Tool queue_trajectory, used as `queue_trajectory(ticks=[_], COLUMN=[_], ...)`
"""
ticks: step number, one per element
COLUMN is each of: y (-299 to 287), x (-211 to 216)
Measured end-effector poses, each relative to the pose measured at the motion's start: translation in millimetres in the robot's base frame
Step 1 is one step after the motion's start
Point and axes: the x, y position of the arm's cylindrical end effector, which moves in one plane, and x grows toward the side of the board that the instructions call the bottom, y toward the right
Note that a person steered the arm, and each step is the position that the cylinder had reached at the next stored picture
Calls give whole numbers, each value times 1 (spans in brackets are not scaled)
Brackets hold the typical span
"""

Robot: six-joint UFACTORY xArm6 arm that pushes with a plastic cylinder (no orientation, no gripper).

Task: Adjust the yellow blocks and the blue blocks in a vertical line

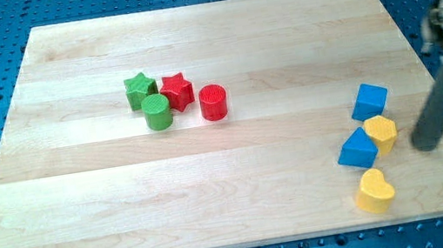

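Rod tip sits just right of yellow hexagon block on wooden worktop, w/ no hand fitted to spread or pinch. Blue cube above hexagon, blue wedge-like block touching its left, yellow heart block below.

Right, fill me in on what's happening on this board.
A robot arm with a dark rod is moving beside the yellow and blue blocks. My tip sits at the view's right, just right of the yellow hexagon block and apart from it. The blue cube, blue triangular block and yellow heart block already run in a rough, staggered column on the wooden board. The green and red blocks sit clustered at upper left, untouched.
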Motion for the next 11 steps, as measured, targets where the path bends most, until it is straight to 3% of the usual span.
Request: queue_trajectory(ticks=[1,2,4,6,10,11], y=[-40,-94,-156,-138,-109,-179], x=[64,76,50,-25,28,38])
